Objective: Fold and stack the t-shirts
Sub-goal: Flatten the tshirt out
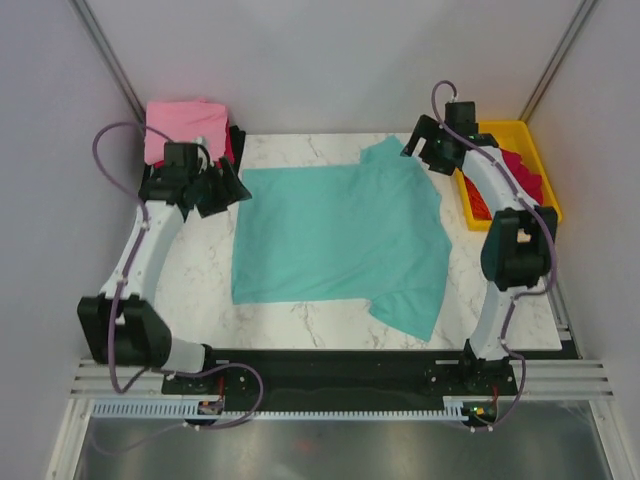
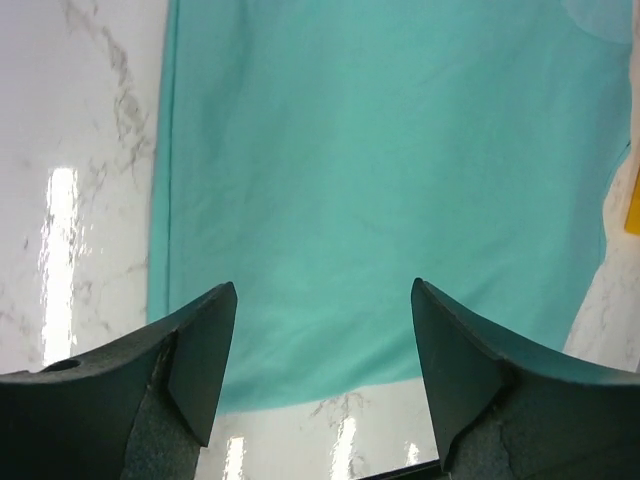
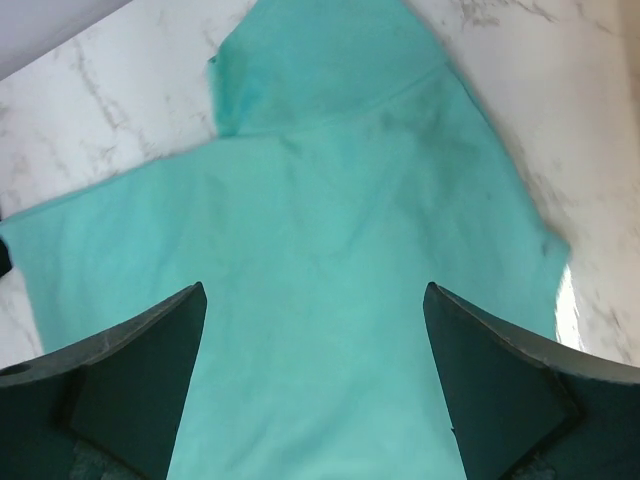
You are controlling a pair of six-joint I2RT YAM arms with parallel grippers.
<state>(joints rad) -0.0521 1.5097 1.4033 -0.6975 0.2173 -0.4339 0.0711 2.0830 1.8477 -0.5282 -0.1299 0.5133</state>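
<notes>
A teal-green t-shirt (image 1: 340, 235) lies spread flat on the marble table, its sleeves at the far right and the near right. It fills the left wrist view (image 2: 380, 180) and the right wrist view (image 3: 330, 260). My left gripper (image 1: 228, 187) is open and empty, just off the shirt's far left corner. My right gripper (image 1: 425, 150) is open and empty, above the shirt's far right sleeve. A folded pink shirt (image 1: 185, 128) lies on a stack at the far left corner. A crimson shirt (image 1: 520, 175) lies in the yellow tray.
The yellow plastic tray (image 1: 535, 140) stands at the far right beside the right arm. The marble table (image 1: 300, 320) shows bare strips in front of and left of the shirt. Grey walls close in the sides and back.
</notes>
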